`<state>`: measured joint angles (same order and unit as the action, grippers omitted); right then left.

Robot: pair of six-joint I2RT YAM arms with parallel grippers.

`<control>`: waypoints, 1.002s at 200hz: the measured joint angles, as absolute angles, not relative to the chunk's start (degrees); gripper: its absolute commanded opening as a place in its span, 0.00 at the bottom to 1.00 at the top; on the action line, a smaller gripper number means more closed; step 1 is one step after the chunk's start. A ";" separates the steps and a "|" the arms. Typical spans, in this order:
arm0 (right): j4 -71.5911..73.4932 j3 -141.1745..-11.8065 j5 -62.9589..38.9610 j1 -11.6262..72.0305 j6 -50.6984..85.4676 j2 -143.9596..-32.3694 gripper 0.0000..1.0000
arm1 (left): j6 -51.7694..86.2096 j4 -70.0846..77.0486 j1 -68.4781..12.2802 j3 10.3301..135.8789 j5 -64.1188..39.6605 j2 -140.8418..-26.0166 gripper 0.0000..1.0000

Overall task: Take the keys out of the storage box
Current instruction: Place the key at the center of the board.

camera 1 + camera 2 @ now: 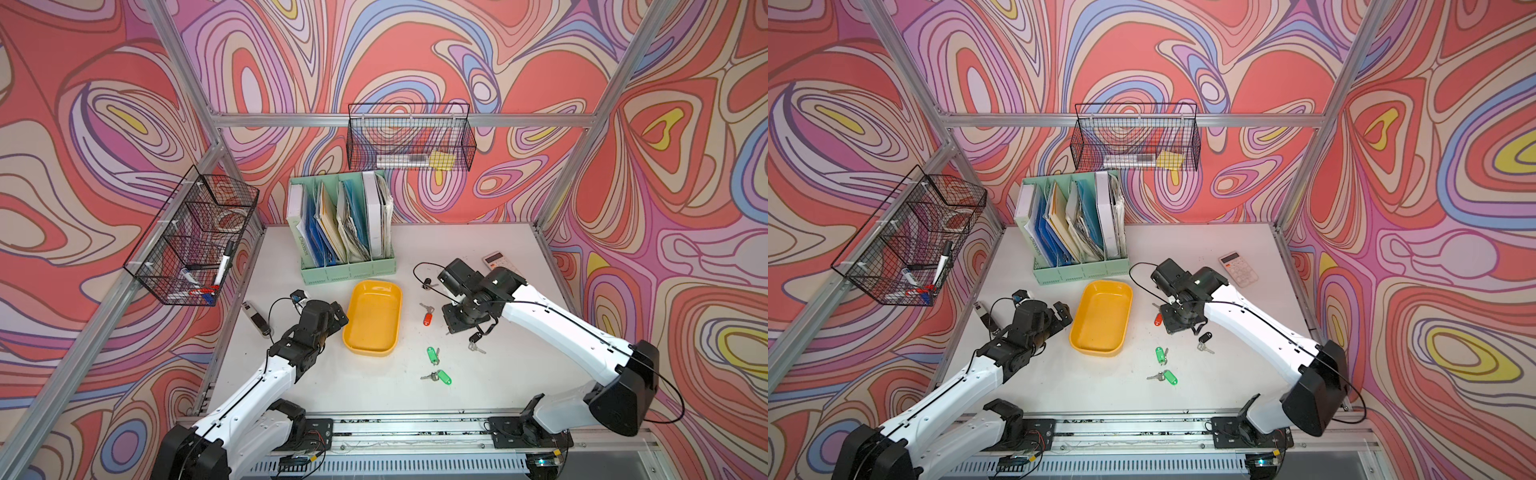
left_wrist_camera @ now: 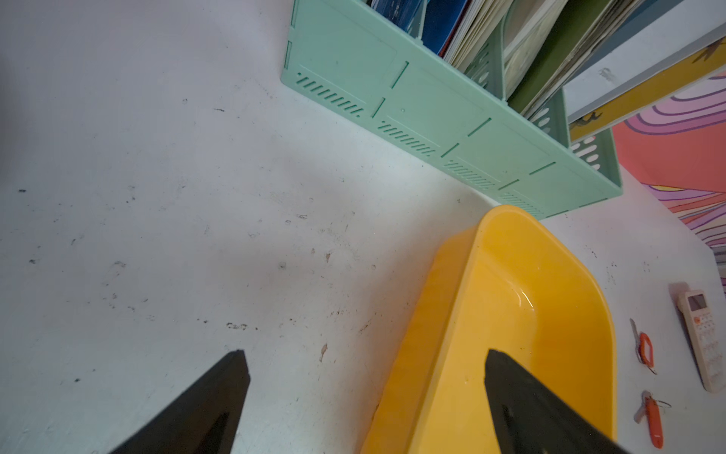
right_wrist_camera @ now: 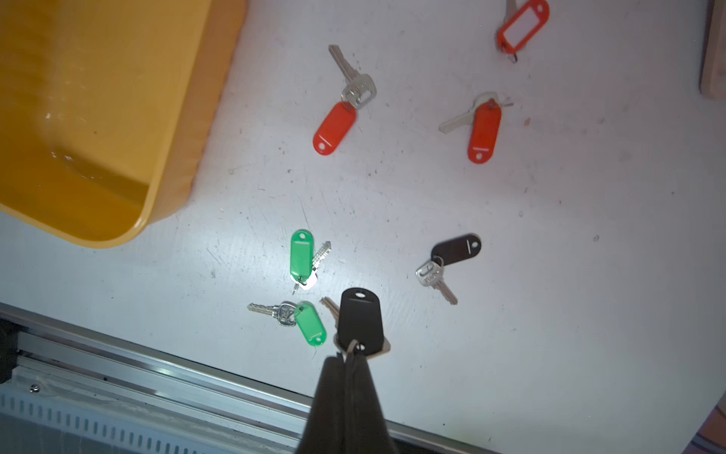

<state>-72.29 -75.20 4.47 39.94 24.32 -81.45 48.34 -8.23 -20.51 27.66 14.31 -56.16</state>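
Observation:
The storage box, a shallow yellow tray, stands mid-table with no keys showing inside it. Several keys lie on the table to its right: red-tagged, green-tagged and two black-tagged. They also show in both top views, such as the red one and a green one. My right gripper is shut on the ring of another black-tagged key, which hangs above the table. My left gripper is open, its fingers above the table just left of the tray.
A mint green file organizer stands behind the tray. Black wire baskets hang at the left and on the back wall. A calculator lies at the back right. A metal rail runs along the table's front edge.

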 measured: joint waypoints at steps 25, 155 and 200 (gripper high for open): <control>-74.91 -69.84 4.23 37.63 27.77 -78.52 0.00 | 46.74 -7.99 -20.38 30.92 15.25 -58.28 0.99; -67.31 -47.46 -2.39 33.95 35.92 -76.18 0.00 | 48.51 -4.71 -19.88 31.35 15.84 -60.69 0.99; -64.77 -46.74 0.21 33.74 37.08 -78.35 0.00 | 48.90 -4.69 -19.88 31.35 16.32 -59.72 0.99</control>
